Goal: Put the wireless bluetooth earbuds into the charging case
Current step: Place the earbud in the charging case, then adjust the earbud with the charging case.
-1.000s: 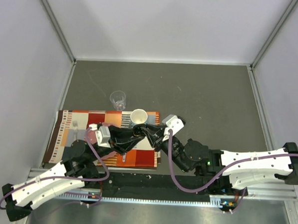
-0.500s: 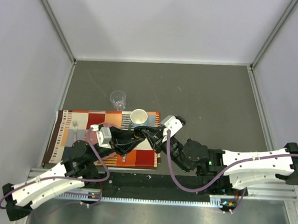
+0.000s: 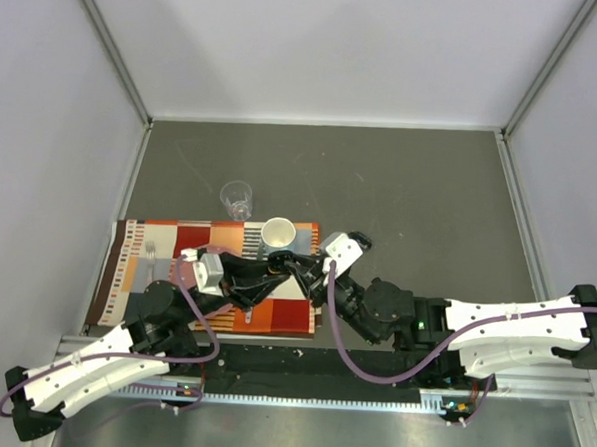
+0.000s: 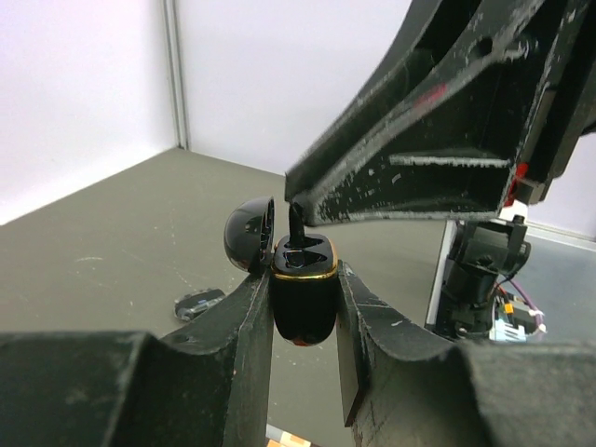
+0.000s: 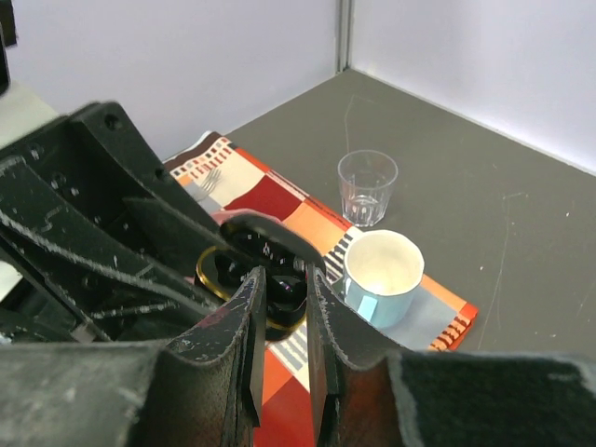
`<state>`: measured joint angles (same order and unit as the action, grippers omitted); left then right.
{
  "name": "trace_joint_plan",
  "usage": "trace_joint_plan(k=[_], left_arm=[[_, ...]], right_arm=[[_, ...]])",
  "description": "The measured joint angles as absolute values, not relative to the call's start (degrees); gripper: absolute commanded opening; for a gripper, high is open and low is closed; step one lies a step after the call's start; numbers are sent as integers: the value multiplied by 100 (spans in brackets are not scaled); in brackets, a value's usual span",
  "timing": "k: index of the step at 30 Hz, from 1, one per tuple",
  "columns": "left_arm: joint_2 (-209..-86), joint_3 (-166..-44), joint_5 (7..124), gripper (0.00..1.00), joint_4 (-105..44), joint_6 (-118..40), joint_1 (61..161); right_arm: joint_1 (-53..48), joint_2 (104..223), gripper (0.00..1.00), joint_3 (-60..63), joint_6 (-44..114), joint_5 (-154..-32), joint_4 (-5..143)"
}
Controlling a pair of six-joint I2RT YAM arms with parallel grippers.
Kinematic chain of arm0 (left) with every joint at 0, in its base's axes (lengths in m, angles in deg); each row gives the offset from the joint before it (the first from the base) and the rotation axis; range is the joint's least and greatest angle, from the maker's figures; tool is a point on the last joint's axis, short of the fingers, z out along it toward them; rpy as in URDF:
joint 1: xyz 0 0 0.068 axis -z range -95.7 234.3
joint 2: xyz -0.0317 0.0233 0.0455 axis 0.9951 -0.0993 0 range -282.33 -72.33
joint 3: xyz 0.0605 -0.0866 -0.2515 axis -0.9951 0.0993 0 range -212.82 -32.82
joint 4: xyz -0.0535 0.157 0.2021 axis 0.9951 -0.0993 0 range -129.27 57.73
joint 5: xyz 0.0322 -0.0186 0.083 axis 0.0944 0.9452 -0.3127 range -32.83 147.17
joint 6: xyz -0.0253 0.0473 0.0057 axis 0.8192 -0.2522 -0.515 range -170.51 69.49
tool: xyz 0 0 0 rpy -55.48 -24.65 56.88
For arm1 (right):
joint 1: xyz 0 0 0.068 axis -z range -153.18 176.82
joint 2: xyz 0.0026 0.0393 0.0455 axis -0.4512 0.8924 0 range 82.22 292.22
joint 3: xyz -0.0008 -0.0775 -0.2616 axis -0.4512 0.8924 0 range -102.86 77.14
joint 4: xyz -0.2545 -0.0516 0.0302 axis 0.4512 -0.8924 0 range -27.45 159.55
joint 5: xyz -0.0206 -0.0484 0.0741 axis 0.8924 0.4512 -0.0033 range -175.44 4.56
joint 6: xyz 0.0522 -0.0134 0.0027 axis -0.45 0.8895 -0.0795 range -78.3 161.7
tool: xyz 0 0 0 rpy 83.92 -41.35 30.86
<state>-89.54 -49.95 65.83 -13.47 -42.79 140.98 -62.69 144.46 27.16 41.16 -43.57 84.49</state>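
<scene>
Over the table (image 3: pixel 410 189) and its striped mat (image 3: pixel 142 250), both arms were close together beside the white mug (image 3: pixel 278 232). The left tool (image 4: pixel 303 303) was clamped on the charging case (image 4: pixel 304 321), holding it upright with the lid open. The right tool (image 5: pixel 284 298) pinched an earbud (image 4: pixel 296 222) directly above the case's well, with the stem pointing straight down and its tip at the mouth
</scene>
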Motion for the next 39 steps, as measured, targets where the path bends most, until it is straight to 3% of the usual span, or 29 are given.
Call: trace_joint_plan(k=[10,14,16,17,20,22,28,39], left_arm=[[-8782,-4905,6504,0,-1257,-4318,14109],[-8784,-4888,6520,0,-1218,-4318,14109],[-8784,-4888,6526,0,-1174,-4318,14109],[-8784,-4888,6529,0,-1141,-4318,14109],[-8786,-4888,6498,0,-1067,-4322,14107],[-8786,-4888,6456,0,-990,-4322,14101],[-8786,-4888,6393,0,-910,-4320,14101],[-8786,-4888,6376,0,-907,-4314,14101]], right_arm=[[-6278,14455,0,2712,4077,-4545,8315],[-6276,14463,14,2600,3915,-4539,8101],[-6276,14476,25,2482,3793,-4532,7917],[-6276,14479,35,2428,3730,-4530,7854],[-6278,14487,49,2303,3439,-4545,7668],[-6280,14487,52,2266,3246,-4580,7592],[-6274,14455,78,2264,2781,-4674,7404],[-5338,13239,85,2257,1231,-5378,7085]])
